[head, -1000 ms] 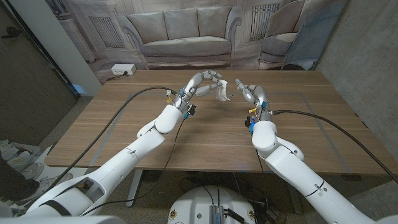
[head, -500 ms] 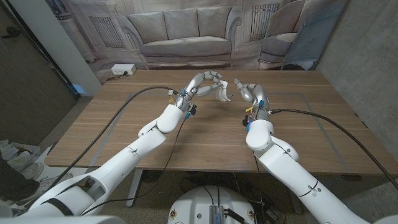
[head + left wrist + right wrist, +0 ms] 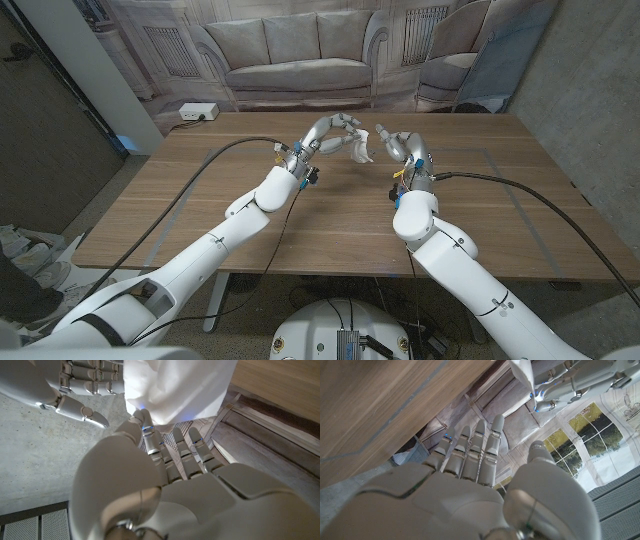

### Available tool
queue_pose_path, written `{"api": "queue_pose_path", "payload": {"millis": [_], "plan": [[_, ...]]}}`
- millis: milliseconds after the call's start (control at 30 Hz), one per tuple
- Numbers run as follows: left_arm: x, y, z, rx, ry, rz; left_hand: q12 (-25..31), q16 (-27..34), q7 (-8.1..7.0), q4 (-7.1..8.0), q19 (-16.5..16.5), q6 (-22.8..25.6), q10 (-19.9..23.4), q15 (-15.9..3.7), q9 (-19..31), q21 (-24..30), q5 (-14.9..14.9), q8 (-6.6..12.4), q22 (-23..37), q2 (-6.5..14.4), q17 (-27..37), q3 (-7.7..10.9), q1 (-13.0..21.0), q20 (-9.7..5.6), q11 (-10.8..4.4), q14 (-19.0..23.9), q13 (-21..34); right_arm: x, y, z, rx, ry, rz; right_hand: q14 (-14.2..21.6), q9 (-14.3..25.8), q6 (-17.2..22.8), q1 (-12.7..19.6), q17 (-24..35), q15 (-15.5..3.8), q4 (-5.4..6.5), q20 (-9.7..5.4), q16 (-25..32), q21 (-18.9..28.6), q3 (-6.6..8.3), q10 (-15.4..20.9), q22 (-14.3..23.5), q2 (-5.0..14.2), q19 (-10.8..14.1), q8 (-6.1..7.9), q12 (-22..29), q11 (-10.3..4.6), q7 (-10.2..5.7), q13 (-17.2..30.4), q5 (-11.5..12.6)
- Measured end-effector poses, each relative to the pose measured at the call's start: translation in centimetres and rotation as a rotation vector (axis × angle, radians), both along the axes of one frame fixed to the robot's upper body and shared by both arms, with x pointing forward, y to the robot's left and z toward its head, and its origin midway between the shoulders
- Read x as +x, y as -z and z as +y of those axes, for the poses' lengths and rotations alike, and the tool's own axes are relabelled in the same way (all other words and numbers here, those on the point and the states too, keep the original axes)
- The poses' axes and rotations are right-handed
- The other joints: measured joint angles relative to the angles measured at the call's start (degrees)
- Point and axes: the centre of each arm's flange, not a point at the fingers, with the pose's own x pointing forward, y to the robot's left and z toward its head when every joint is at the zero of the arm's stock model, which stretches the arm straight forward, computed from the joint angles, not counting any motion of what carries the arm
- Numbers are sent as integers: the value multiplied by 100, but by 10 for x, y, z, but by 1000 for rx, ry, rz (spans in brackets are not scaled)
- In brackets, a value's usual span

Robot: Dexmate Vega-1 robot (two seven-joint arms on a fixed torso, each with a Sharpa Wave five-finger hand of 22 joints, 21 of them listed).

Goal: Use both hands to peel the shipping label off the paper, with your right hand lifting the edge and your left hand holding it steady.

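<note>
**Q:** Head view: what occupies the upper centre of the frame?

**A:** Both hands, raised above the wooden table [image 3: 200,190]. The left hand [image 3: 335,130] pinches the white paper [image 3: 359,150], which hangs from its fingers just right of them. The right hand [image 3: 392,142] sits just beside the paper at centre right, fingers apart and gripping nothing; whether a fingertip touches the sheet cannot be told at this size.

**Q:** Left wrist view?

**A:** The left hand [image 3: 165,480] fills the lower half; its fingertips [image 3: 142,417] clamp the bottom edge of the paper [image 3: 175,387] at upper centre. The right hand [image 3: 75,385] enters at upper left, one fingertip pointing toward the sheet's corner, apart from it. The shipping label cannot be told apart from the backing here.

**Q:** Right wrist view?

**A:** The right hand [image 3: 470,485] spreads across the lower frame, fingers extended and holding nothing. The paper [image 3: 522,372] and the left hand [image 3: 575,382] lie at upper right.

**Q:** How should the step in hand be done well?

**A:** Judged from these views, the right hand is closing on a free corner. It should catch only the label's edge, then peel slowly away from the left hand's pinch while that pinch stays firm.

**Q:** Containers?

**A:** None is visible on the table.
</note>
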Motion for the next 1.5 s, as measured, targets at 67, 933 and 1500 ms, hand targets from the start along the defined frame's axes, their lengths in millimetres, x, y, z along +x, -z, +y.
{"api": "queue_pose_path", "payload": {"millis": [67, 933, 1500], "plan": [[0, 0, -1, 2, 2, 0, 0, 0, 10, 0, 0, 11, 0, 0, 0, 0, -1, -2, 0, 0, 0, 0, 0, 0, 0, 0, 0, 0, 0, 1, 0, 1, 1, 30, 13, 22, 0, 0, 30, 0, 2, 0, 0, 0, 9, 0, 0, 2, 23, 0, 9, 22, 0, 0], [2, -3, -14, 30, 36, 4, 22, -21, 18, -23, -51, 18, -19, 1, 1, 65, 5, -31, -27, 0, 53, 23, 0, 10, 20, 1, 26, -5, -1, 7, -3, -12, 0, 43, 105, 30, 0, 26, 17, 18, 9, 0, 35, -18, 19, -19, 0, 52, 118, -1, 20, 30, 28, 0], [3, -3, -19, 44, 54, 14, 21, -21, 7, -22, -72, 29, -28, 1, 1, 109, 0, -30, -26, 0, 97, 22, 0, -12, 30, 1, 53, -7, -4, 15, -8, -21, -8, 154, 210, 49, 359, 11, -49, -246, 9, 0, 84, 149, 60, -27, 94, 131, 234, 21, -21, 11, 27, 0]]}}
